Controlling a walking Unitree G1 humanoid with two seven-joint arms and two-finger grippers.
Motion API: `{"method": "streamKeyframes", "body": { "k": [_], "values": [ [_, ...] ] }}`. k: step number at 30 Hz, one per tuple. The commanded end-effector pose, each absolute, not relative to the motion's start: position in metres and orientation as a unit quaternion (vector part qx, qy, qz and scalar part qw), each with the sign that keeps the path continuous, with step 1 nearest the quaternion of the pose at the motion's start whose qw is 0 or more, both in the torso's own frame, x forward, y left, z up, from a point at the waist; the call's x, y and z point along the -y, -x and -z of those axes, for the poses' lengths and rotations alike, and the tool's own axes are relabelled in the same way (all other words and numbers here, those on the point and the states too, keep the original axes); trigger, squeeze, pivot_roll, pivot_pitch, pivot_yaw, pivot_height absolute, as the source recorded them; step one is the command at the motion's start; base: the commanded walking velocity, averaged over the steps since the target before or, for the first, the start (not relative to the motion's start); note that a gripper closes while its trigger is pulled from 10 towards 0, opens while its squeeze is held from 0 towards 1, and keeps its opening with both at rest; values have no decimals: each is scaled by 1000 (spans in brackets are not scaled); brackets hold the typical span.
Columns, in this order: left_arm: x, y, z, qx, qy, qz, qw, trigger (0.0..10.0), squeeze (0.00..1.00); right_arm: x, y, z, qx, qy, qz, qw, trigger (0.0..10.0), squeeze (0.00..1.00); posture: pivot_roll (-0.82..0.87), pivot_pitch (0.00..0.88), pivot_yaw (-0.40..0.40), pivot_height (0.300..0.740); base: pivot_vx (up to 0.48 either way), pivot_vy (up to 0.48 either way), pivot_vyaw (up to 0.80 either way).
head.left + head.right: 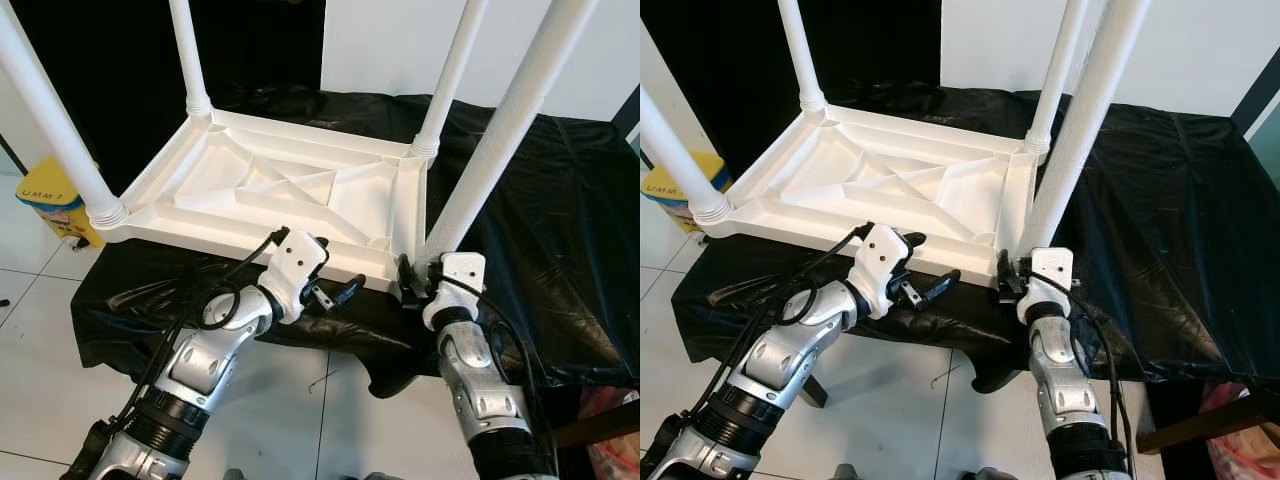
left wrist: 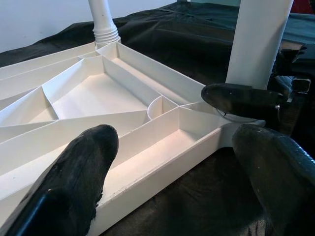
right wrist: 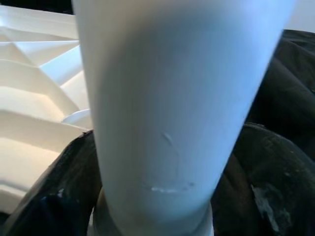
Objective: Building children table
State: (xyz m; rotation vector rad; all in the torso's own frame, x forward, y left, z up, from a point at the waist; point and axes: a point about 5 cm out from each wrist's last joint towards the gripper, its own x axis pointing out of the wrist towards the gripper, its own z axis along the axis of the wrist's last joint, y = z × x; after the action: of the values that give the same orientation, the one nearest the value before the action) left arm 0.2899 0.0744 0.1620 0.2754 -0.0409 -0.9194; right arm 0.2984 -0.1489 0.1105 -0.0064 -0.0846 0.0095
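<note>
A white plastic children's table point(image 1: 290, 190) lies upside down on a surface draped in black cloth point(image 1: 560, 230), with its legs pointing up. My right gripper point(image 1: 418, 272) is shut on the base of the near right leg point(image 1: 500, 130), where the leg meets the corner socket; the leg point(image 3: 182, 108) stands between its two fingers. My left gripper point(image 1: 318, 272) is open at the table's front rim point(image 2: 162, 167), left of that corner. The rim runs between its two spread fingers point(image 2: 74, 182). The right gripper's black finger point(image 2: 241, 98) rests against the leg's base.
Three other legs stand up at the near left point(image 1: 50, 110), far left point(image 1: 190, 50) and far right point(image 1: 450, 70). A yellow container point(image 1: 55, 200) sits on the tiled floor at left. A red bag point(image 1: 615, 440) lies low at right.
</note>
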Motion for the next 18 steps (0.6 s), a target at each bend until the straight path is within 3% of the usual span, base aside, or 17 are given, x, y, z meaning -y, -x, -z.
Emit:
{"method": "streamKeyframes", "body": {
  "k": [1,10,11,12,13,14,18],
  "values": [
    [-70,-283,-158,10,-136,480,867,10000,0,161,-297,-113,48,5,-18,999,10000,1000,-12,71,-72,740,0,0,0],
    [-73,-284,-160,10,-140,479,867,10000,0,165,-297,-116,57,21,-87,994,10000,1000,10,69,-72,740,0,0,0],
    [-73,-284,-160,10,-140,478,867,10000,0,166,-297,-117,58,22,-100,993,10000,608,13,68,-73,740,0,0,0],
    [-74,-283,-159,9,-140,477,867,10000,0,165,-298,-118,59,26,-126,990,10000,98,16,67,-73,740,0,0,0],
    [-74,-283,-159,9,-140,477,868,10000,0,165,-299,-119,58,28,-142,988,10000,98,16,67,-73,740,0,0,0],
    [-75,-282,-158,7,-140,476,868,10000,0,163,-301,-120,56,39,-198,978,10000,0,18,63,-73,740,0,0,0],
    [-75,-282,-157,6,-141,476,868,10000,0,162,-305,-120,50,35,-228,972,10000,0,17,61,-71,740,0,0,0]
  ]
}}
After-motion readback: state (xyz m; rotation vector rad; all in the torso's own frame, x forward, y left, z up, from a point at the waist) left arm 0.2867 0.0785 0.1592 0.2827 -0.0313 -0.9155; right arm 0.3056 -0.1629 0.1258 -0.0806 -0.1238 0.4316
